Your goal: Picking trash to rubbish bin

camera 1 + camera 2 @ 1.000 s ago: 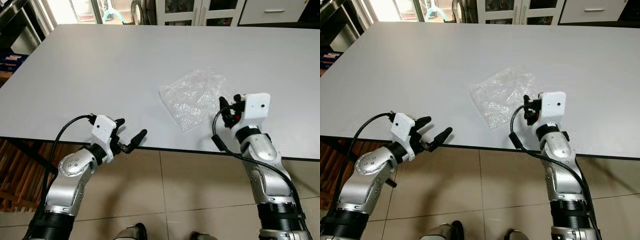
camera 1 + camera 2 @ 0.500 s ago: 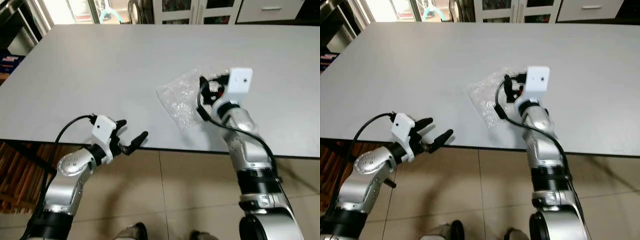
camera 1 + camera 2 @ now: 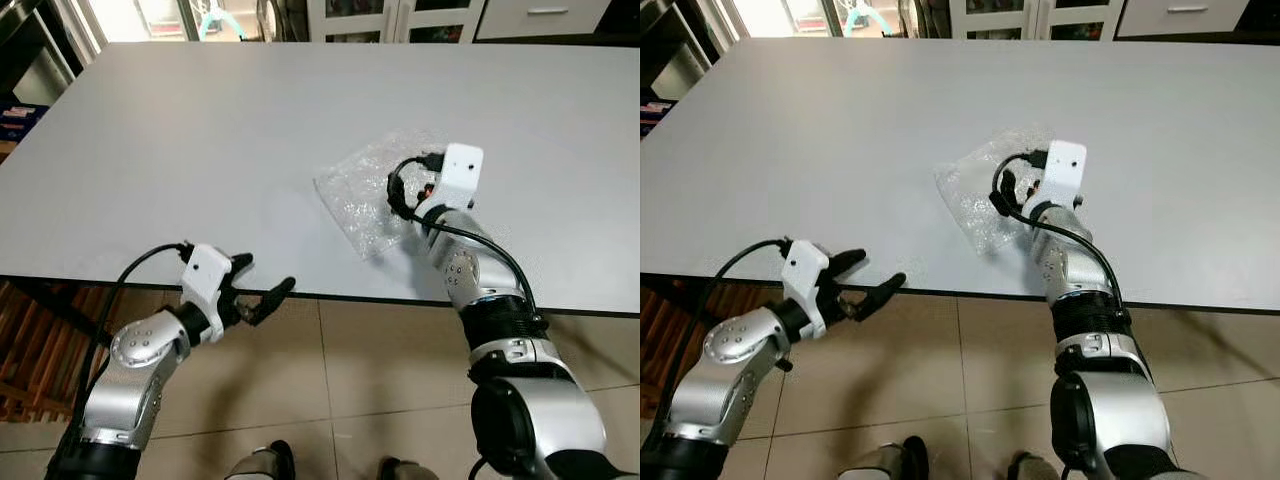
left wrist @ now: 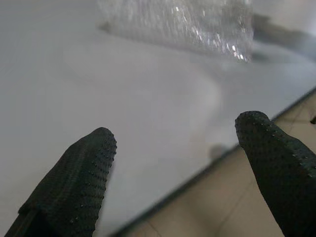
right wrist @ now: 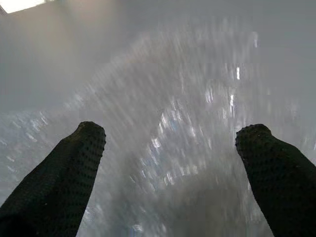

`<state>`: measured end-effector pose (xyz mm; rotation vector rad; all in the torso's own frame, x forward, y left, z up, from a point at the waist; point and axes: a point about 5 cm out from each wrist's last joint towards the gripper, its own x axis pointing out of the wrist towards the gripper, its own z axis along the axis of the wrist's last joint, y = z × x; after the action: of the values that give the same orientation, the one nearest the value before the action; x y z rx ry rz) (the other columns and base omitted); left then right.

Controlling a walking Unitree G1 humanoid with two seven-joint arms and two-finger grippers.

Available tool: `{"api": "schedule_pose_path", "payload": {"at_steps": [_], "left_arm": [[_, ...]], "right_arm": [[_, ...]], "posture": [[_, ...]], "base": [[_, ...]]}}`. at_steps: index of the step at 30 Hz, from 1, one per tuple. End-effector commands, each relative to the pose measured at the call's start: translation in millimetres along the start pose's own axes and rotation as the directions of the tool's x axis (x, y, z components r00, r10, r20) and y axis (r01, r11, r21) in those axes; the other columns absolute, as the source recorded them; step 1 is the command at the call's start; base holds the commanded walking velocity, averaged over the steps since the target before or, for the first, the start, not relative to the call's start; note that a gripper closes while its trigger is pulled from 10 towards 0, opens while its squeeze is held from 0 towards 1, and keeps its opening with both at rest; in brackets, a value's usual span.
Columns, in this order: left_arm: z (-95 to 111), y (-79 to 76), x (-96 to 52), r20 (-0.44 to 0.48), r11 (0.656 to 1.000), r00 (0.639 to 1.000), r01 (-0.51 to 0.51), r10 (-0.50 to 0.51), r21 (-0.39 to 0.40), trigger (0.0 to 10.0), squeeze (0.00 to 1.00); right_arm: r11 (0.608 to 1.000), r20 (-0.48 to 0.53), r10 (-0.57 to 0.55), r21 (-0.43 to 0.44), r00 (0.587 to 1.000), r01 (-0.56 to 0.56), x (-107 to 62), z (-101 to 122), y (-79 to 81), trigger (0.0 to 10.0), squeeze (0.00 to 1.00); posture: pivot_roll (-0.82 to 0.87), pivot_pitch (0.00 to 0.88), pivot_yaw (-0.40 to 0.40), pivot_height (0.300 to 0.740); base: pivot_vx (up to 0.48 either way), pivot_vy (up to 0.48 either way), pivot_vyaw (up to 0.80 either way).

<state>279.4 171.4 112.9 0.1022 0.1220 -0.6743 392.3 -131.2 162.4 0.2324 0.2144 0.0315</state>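
A crumpled sheet of clear bubble wrap (image 3: 358, 192) lies on the white table (image 3: 200, 130), near its front edge. My right gripper (image 3: 404, 192) reaches over the sheet's right part and hangs low above it, open. In the right wrist view the bubble wrap (image 5: 187, 98) spreads ahead of the gripper (image 5: 170, 163), between its two black fingertips (image 5: 74, 163). My left gripper (image 3: 262, 280) hovers open just off the table's front edge, empty. The left wrist view looks across the tabletop at the bubble wrap (image 4: 197, 24) beyond that gripper (image 4: 173, 163).
Beige floor tiles (image 3: 360, 380) lie below the table's front edge. White cabinets (image 3: 400, 15) stand past the far side. Wooden slats (image 3: 25, 350) show under the table at the left, and dark shelving (image 3: 30, 50) stands at the far left.
My right arm has swung forward from the table's front edge and come down over the bubble wrap. My left gripper has sunk a little.
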Motion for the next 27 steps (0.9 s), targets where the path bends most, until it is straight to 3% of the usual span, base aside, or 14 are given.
{"api": "schedule_pose_path", "payload": {"at_steps": [1, 17, 18, 19, 20, 21, 22, 27], "left_arm": [[2, -2.2, -2.2, -0.003, 1.000, 1.000, 0.015, -0.015, 0.006, 10.0, 0.00], [-2, -11.3, -5.3, -0.026, 1.000, 0.999, 0.022, -0.023, -0.010, 10.0, 0.00], [-2, -11.3, -5.4, -0.027, 1.000, 0.999, 0.022, -0.022, -0.010, 10.0, 0.00], [-2, -11.2, -5.8, -0.029, 1.000, 0.999, 0.021, -0.021, -0.011, 10.0, 0.00], [-2, -11.3, -6.0, -0.032, 1.000, 0.999, 0.020, -0.021, -0.013, 10.0, 0.00], [-3, -11.4, -6.2, -0.033, 1.000, 0.999, 0.020, -0.021, -0.014, 10.0, 0.00], [-3, -11.7, -6.1, -0.035, 1.000, 0.999, 0.021, -0.021, -0.015, 10.0, 0.00], [-3, -12.6, -5.9, -0.038, 1.000, 0.999, 0.026, -0.027, -0.017, 10.0, 0.00]], "right_arm": [[1.000, -0.028, 0.006, 0.028, 1.000, -0.005, 2.5, -3, 3.5, 10.0, 1.00], [0.994, -0.199, 0.042, 0.106, 0.979, -0.021, 3.0, -49, 0.8, 10.0, 1.00], [0.994, -0.207, 0.044, 0.108, 0.977, -0.022, 2.2, -53, 0.0, 8.9, 1.00], [0.993, -0.210, 0.048, 0.111, 0.976, -0.025, 1.6, -56, -0.5, 0.0, 1.00], [0.992, -0.220, 0.058, 0.124, 0.974, -0.031, 0.2, -61, -1.0, 0.0, 0.56], [0.992, -0.222, 0.058, 0.126, 0.973, -0.031, -0.1, -63, -1.3, 0.0, 0.22], [0.991, -0.225, 0.058, 0.128, 0.973, -0.029, -0.5, -64, -1.8, 0.0, 0.00], [0.990, -0.232, 0.060, 0.137, 0.971, -0.029, -1.6, -69, -3.1, 0.0, 0.00]], "posture": [[0.00, 0.211, 0.056, 0.740], [0.01, 0.221, 0.051, 0.740], [0.01, 0.223, 0.051, 0.740], [0.01, 0.223, 0.053, 0.740], [0.01, 0.223, 0.053, 0.740], [0.01, 0.225, 0.055, 0.740], [0.01, 0.225, 0.055, 0.740], [0.01, 0.225, 0.062, 0.740]], "base": [[0.000, 0.000, 0.00], [0.000, 0.000, 0.00], [0.000, 0.000, 0.00], [0.000, 0.000, 0.00], [0.000, 0.000, 0.00], [0.000, 0.000, 0.00], [0.000, 0.000, 0.00], [0.000, 0.000, 0.00]]}}
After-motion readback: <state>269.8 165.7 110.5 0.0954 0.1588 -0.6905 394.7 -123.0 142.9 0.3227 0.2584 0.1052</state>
